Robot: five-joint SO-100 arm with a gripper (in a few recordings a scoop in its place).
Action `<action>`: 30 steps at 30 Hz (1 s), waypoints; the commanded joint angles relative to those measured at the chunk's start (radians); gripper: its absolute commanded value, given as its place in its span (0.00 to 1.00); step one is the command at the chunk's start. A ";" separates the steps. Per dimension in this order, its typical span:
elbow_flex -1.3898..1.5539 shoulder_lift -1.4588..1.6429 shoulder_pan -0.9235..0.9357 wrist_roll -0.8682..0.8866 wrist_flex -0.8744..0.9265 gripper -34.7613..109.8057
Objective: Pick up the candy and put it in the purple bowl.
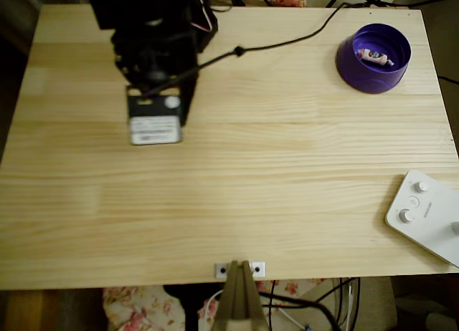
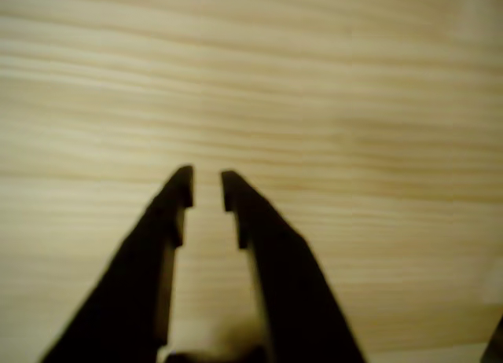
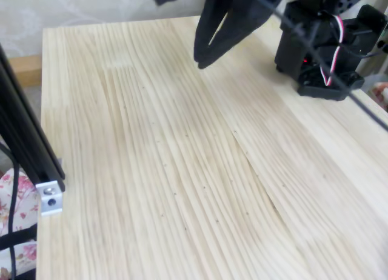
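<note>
— Where's the sweet?

— The small pinkish-white wrapped candy [image 1: 376,56] lies inside the round, deep purple plastic bowl [image 1: 358,72], on its lighter violet floor, a little toward the right wall as the overhead view shows it. The bowl sits near the top right corner of the pale pine-plank table [image 1: 287,173].

— And the arm?

— Well apart from the bowl, over the table's upper left part in the overhead view. The black arm [image 1: 154,51] hangs there with a white label on its lower end and a black cable [image 1: 287,39] running off toward the top edge.

— The gripper?

— In the wrist view the black two-finger gripper [image 2: 207,188] has its tips slightly parted, a narrow gap between them, nothing in it; bare wood below. In the fixed view the gripper [image 3: 205,57] points down with its tips close above the table, near the arm's black base [image 3: 321,50].

— Anything else on the table?

— A white flat device with round knobs [image 1: 427,215] at the right edge in the overhead view, below the bowl and well apart from it.
</note>
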 commanded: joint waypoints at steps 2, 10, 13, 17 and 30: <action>0.138 0.170 0.138 0.006 -0.051 0.27; 0.362 0.394 0.183 0.015 -0.060 0.27; 0.376 0.449 0.199 0.012 -0.031 0.27; 0.402 0.565 0.201 0.014 0.032 0.27; 0.403 0.572 0.201 0.014 0.037 0.27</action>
